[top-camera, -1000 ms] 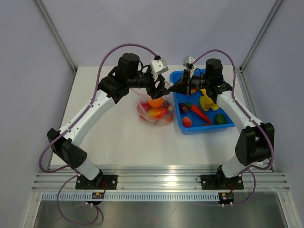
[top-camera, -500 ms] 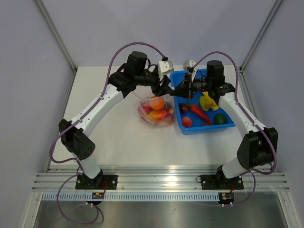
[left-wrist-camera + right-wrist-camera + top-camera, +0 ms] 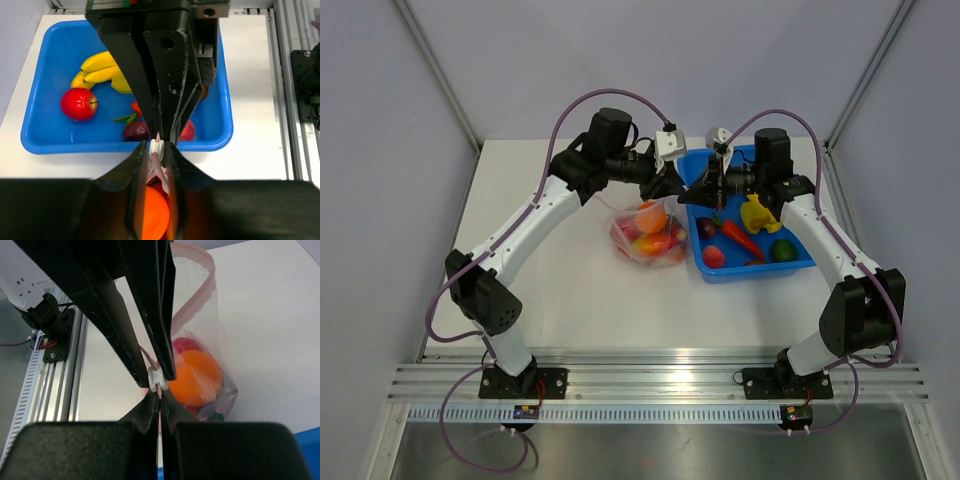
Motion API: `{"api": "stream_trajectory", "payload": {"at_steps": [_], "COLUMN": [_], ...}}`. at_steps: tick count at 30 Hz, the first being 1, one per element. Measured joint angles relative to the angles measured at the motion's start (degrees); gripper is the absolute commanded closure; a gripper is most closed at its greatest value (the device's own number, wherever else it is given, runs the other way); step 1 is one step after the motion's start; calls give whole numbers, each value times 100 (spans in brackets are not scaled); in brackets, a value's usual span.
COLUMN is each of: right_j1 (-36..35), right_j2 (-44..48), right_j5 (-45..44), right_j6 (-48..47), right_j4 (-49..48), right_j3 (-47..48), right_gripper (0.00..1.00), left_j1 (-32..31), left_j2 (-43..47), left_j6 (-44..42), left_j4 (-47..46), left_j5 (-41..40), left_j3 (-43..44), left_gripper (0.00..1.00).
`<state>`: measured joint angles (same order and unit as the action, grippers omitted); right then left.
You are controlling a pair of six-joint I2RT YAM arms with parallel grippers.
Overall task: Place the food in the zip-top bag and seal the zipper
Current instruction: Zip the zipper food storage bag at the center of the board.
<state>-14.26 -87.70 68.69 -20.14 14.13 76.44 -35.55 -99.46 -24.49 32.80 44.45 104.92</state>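
Note:
The zip-top bag (image 3: 648, 238) lies on the white table left of the tray, with an orange (image 3: 651, 216) and other food inside. Its mouth is lifted between both grippers. My right gripper (image 3: 160, 399) is shut on the pink zipper (image 3: 206, 286) edge, just below a white slider (image 3: 156, 377). My left gripper (image 3: 156, 149) is closing on that slider (image 3: 156, 148), directly facing the right gripper (image 3: 693, 194). In the left wrist view the orange (image 3: 155, 215) shows under the fingers. More food stays in the tray: a banana (image 3: 102, 75), a red apple (image 3: 78, 103) and a carrot (image 3: 740, 237).
A rigid blue tray (image 3: 760, 272) stands right of the bag, also holding a red fruit (image 3: 713, 256), a green one (image 3: 782, 250) and a purple one (image 3: 706, 227). Grey walls close the table at the back and sides. A metal rail runs along the near edge.
The left arm has swung right and forward to meet the right gripper over the bag's mouth, and its jaws have narrowed onto the white slider. The right arm has moved only slightly.

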Motion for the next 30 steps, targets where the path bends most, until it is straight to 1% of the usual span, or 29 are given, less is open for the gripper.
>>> {"api": "stream_trajectory", "payload": {"at_steps": [2, 5, 8, 9, 11, 17, 21, 25, 26, 28, 30], "right_j1": [0, -7, -7, -7, -7, -7, -7, -7, -7, -7, -7], "right_j2": [0, 2, 2, 2, 2, 2, 2, 11, 11, 11, 13], "right_j5": [7, 42, 63, 66, 70, 74, 90, 94, 94, 92, 87], "right_j6": [-20, -70, -107, -116, -118, -116, -116, -114, -111, -109, -107], "right_j4": [66, 120, 195, 208, 208, 208, 212, 225, 225, 223, 199], "right_j3": [0, 2, 2, 4, 4, 7, 15, 15, 15, 15, 15], "right_gripper": [100, 100, 100, 100, 100, 100, 100, 100, 100, 100, 100], "left_j1": [0, 0, 0, 0, 0, 0, 0, 11, 11, 11, 4], "left_j2": [-4, -4, -4, -4, -4, -7, -7, -48, -59, -79, -90], "left_j6": [-81, -146, -214, -229, -227, -219, -216, -219, -219, -201, -142], "left_j4": [103, 188, 236, 267, 334, 435, 483, 494, 496, 501, 509], "left_j5": [57, 101, 140, 166, 212, 260, 264, 260, 260, 264, 280], "left_j3": [33, 50, 50, 50, 50, 87, 125, 179, 197, 216, 223], "left_gripper": [88, 87, 72, 64, 62, 64, 71, 76, 76, 64, 58]}}
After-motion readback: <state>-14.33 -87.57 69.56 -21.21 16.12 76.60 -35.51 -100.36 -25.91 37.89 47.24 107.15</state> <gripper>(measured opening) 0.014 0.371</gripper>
